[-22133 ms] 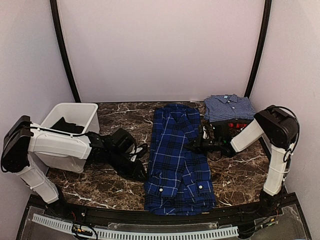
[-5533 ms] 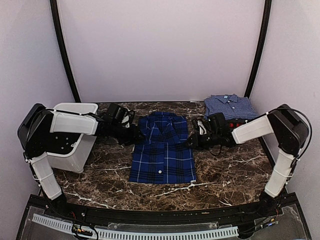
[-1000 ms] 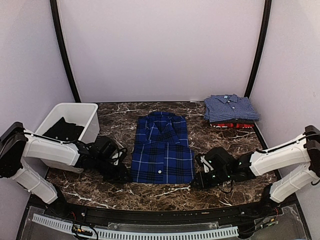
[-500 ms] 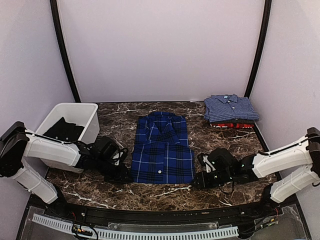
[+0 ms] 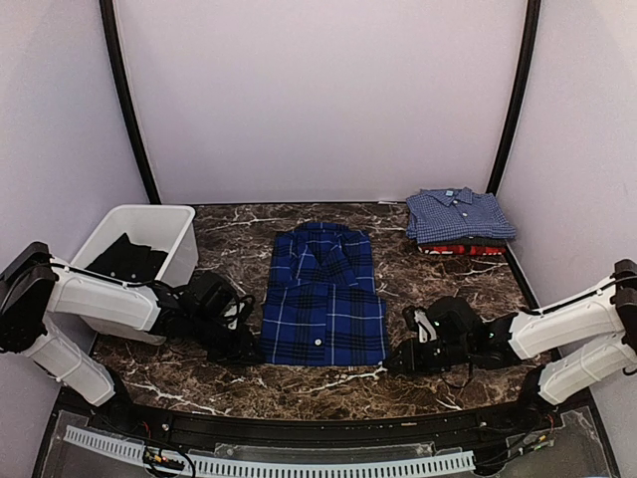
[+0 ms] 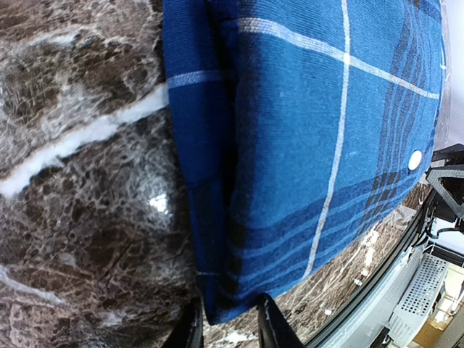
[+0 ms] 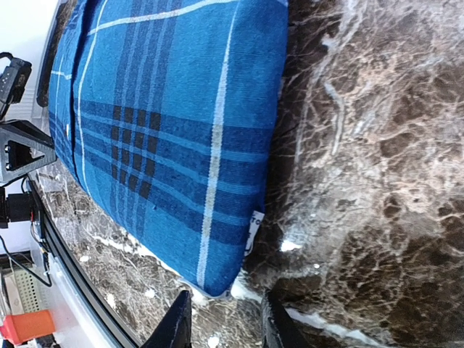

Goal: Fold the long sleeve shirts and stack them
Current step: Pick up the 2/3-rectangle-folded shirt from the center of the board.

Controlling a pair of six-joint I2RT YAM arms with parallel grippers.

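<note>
The deep-blue plaid long sleeve shirt lies folded flat at the table's centre. My left gripper is low at its near-left corner. In the left wrist view that corner of the plaid shirt reaches in between the fingers of my left gripper, whose jaws stand apart. My right gripper is at the near-right corner. In the right wrist view the right gripper is open, and the plaid shirt's corner ends just ahead of the fingertips. At the back right a lighter blue check shirt lies folded on a red one.
A white bin holding dark cloth stands at the left, beside my left arm. The black front rail runs close in front of both grippers. Walls close in the back and the sides. A white label sticks out from the plaid shirt's edge.
My right arm has moved to the shirt's near-right corner. The left arm has shifted a little, and the plaid shirt has been folded shorter.
</note>
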